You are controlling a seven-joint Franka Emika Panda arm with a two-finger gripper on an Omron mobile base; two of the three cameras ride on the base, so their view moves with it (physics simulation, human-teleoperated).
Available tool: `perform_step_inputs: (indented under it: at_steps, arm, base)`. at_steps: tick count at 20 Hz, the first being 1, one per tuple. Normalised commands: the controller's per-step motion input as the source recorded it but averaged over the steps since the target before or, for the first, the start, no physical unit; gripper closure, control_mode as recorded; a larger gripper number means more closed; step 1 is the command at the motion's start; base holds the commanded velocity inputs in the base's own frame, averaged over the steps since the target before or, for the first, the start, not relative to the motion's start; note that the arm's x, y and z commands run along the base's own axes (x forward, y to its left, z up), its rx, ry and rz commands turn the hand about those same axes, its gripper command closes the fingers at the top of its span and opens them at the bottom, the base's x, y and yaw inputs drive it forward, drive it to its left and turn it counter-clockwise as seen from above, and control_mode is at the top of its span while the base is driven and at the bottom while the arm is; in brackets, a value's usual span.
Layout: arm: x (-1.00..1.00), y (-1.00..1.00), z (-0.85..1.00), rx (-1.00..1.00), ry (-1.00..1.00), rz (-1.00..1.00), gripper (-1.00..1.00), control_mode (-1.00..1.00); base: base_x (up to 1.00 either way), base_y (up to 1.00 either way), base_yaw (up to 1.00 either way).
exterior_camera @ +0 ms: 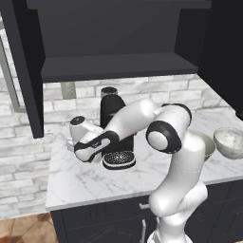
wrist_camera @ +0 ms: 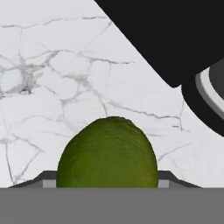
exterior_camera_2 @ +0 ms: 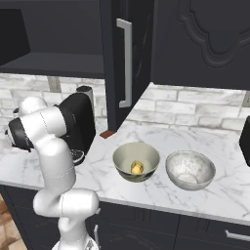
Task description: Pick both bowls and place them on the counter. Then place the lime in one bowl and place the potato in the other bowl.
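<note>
Your two-finger gripper (wrist_camera: 107, 186) holds the dark green round lime (wrist_camera: 107, 153) at bottom centre, over the white marble counter (wrist_camera: 52, 74).

On the counter (exterior_camera_2: 161, 128) you have the two bowls side by side near its front edge: the olive-beige bowl (exterior_camera_2: 136, 161) to the left, the marbled bowl (exterior_camera_2: 190, 170) just to its right. The potato (exterior_camera_2: 136, 168) lies inside the olive-beige bowl. Farther left on the counter stands the coffee machine (exterior_camera_2: 80, 124), against the back wall. Beside its base, the lime (wrist_camera: 107, 154) sits close before your hand camera, with counter behind it.
</note>
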Motion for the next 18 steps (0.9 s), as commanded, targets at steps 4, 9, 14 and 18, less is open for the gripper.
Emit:
perform_step_inputs:
  at_steps: [4, 9, 14, 18]
  arm:
    - [-0.78, -0.05, 0.45, 0.0, -0.03, -0.05, 1.0, -1.0]
    - [-0.8, -0.23, 0.47, 0.0, -0.05, -0.07, 1.0, -1.0]
    - [-0.82, -0.44, 0.25, 0.0, -0.12, -0.08, 1.0, -1.0]
    - [-0.81, -0.65, 0.04, 0.01, -0.19, -0.08, 1.0, -1.0]
  base:
    - [0.0, 0.0, 0.0]
    - [0.0, 0.0, 0.0]
    - [0.0, 0.0, 0.0]
    - [0.0, 0.0, 0.0]
